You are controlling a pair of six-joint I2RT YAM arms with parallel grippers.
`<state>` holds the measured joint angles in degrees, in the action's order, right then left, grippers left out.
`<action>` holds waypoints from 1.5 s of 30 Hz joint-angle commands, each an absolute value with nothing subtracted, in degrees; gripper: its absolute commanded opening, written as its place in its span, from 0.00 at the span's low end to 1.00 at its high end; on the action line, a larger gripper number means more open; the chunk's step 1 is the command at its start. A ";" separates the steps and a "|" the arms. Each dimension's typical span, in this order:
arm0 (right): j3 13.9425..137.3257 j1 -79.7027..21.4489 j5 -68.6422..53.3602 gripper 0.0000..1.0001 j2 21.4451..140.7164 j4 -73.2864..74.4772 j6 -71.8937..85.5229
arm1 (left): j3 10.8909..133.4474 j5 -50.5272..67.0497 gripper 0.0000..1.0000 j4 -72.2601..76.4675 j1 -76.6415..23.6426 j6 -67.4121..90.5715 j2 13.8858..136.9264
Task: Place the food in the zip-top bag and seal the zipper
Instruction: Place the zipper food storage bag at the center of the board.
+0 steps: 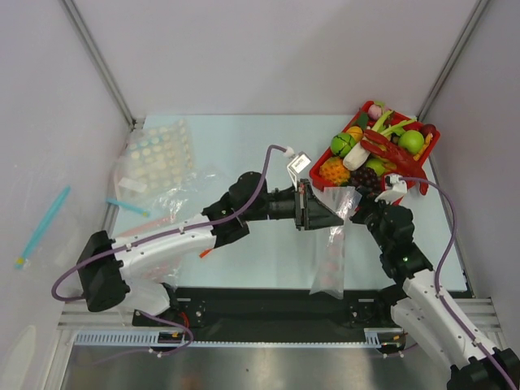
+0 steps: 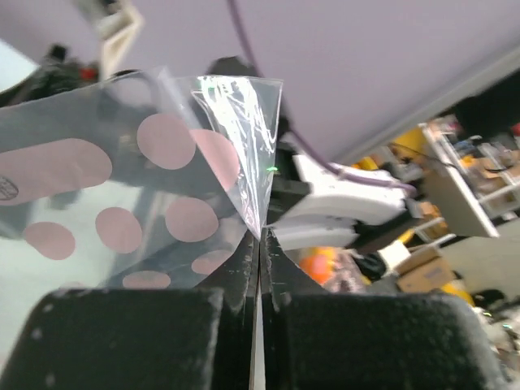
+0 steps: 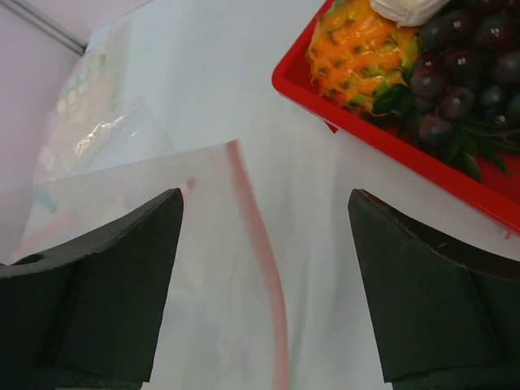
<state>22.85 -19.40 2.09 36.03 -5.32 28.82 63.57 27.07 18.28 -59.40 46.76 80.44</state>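
**Top external.** The left jaws reach out over the middle of the worktop (image 1: 244,154). They are closed on the upper end of the zip-top bag (image 1: 329,252), which runs from them toward the near edge. The right jaws stand just beside the bag's upper end, between it and the red tray (image 1: 433,154). The tray sits at the far right and holds the crayfish (image 1: 388,150) and the grape bunch (image 1: 367,179) among other food. A dotted bag (image 1: 158,154) lies well apart at the far left.

**Left wrist.** The left fingers (image 2: 122,341) are pressed fully together, with a corner of the clear film pinched between them. Pink round spots show on the film.

**Right wrist.** The right fingers (image 3: 106,276) stand wide apart and hold nothing. The bag lies beyond the gap. Its zipper (image 3: 264,260) runs as a pale red line, slightly curved. The tray rim and grapes are at the upper right, and no food is in the bag.
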 commanded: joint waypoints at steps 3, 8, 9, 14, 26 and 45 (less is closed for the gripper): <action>25.23 -19.42 7.47 0.88 34.90 -2.64 28.65 | 62.06 29.45 0.00 30.15 -58.37 57.66 75.77; 24.79 -19.25 8.70 0.88 32.96 -2.29 28.74 | 54.16 29.87 0.02 29.43 -53.19 57.38 74.61; 24.79 -19.34 8.61 0.88 32.96 -2.29 28.65 | 50.05 30.84 0.01 32.92 -51.09 58.09 75.23; 24.87 -19.34 8.00 0.88 34.10 -2.55 28.74 | 40.62 36.47 0.01 37.44 -45.97 55.83 79.09; 24.61 -19.34 5.71 0.87 35.50 -4.04 28.30 | 41.66 28.51 0.12 8.46 -43.86 31.05 70.51; 25.31 -19.42 -1.31 0.86 42.00 -6.94 28.39 | 47.46 -7.62 0.13 -13.18 -36.04 21.45 72.00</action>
